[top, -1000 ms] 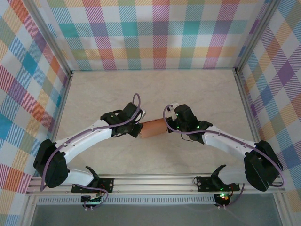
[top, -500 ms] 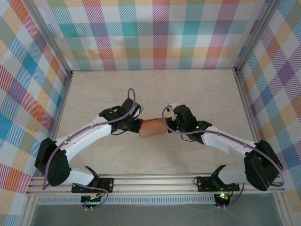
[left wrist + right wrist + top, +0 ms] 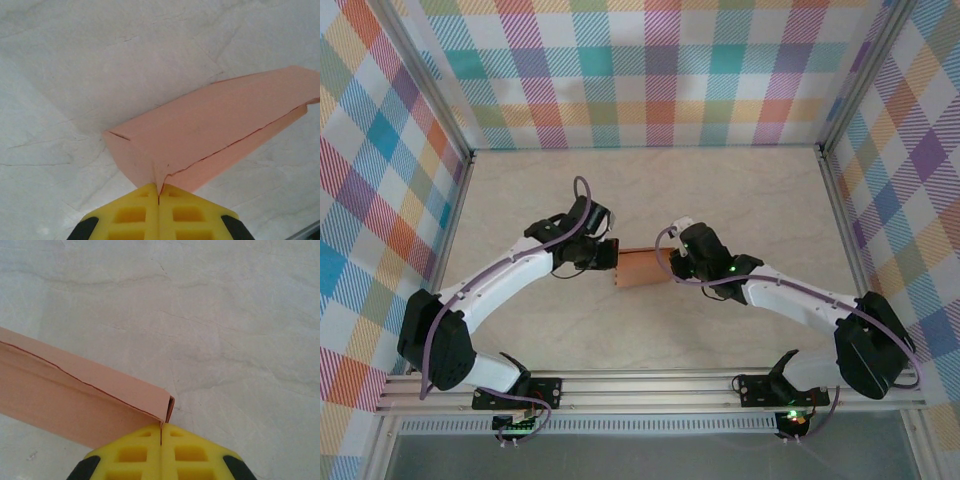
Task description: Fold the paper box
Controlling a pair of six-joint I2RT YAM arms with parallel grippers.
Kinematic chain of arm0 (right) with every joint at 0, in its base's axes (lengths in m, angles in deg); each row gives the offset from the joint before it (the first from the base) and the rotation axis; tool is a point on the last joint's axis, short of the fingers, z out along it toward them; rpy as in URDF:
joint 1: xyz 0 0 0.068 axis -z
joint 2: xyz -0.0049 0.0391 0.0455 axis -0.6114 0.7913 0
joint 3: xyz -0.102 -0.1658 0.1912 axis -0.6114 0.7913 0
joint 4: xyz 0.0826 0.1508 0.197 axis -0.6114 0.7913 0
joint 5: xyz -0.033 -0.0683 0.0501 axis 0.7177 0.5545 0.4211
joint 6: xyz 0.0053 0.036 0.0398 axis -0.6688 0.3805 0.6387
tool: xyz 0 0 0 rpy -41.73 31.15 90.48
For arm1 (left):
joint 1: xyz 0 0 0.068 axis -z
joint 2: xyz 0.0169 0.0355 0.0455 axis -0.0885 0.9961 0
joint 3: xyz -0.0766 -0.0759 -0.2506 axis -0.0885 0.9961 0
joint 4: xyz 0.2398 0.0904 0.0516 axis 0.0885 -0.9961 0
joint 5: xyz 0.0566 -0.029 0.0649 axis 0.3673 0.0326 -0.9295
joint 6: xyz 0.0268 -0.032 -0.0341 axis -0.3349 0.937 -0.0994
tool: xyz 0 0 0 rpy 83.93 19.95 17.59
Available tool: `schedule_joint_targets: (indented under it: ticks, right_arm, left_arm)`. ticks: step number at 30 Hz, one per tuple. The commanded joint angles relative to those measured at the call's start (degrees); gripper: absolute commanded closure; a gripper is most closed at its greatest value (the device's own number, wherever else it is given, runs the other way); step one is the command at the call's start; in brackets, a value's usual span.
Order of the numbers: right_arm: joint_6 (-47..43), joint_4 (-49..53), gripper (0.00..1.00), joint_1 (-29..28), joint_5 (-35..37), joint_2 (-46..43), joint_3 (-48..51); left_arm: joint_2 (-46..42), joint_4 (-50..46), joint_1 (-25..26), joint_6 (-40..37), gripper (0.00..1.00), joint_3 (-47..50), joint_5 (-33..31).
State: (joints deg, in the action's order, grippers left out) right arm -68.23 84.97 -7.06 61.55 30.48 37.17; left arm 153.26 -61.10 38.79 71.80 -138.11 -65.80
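Note:
The paper box [image 3: 642, 268] is a small salmon-orange card box held a little above the pale table between my two grippers. My left gripper [image 3: 613, 257] is at its left end and my right gripper [image 3: 671, 268] at its right end. In the left wrist view the yellow fingers [image 3: 135, 210] are shut, pinching a thin card corner of the paper box [image 3: 215, 135], and the left gripper [image 3: 159, 186] meets it at the tips. In the right wrist view the right gripper [image 3: 161, 427] is shut on the corner edge of the paper box [image 3: 75, 395], whose open end faces right.
The marbled table [image 3: 740, 200] stretches bare behind and to both sides of the box. Plaid walls [image 3: 660, 80] with metal frame posts close in the back and sides. An aluminium rail [image 3: 650, 385] carrying both arm bases runs along the near edge.
The left gripper has carried its end of the box slightly farther from the arm bases. The left wrist has swung round, and the box now looks shorter and more square from above.

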Motion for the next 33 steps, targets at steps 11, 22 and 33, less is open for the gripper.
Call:
schedule_joint_targets:
  ticks: [11, 22, 33]
  right_arm:
    - [-4.61, 4.4, 1.0, -3.5, 3.23, 3.63, -2.94]
    - [-5.25, 4.25, 1.0, -3.5, 3.36, 3.44, -3.07]
    - [-7.18, 4.59, 1.0, -3.5, 3.98, 4.15, -3.99]
  left_arm:
    - [0.24, 7.32, -4.91, 9.08, 1.0, 0.92, 12.8]
    - [0.78, 10.72, -8.35, 12.19, 1.0, 3.08, 18.69]
    - [0.59, 16.6, -10.62, 17.41, 1.0, 5.54, 24.29]
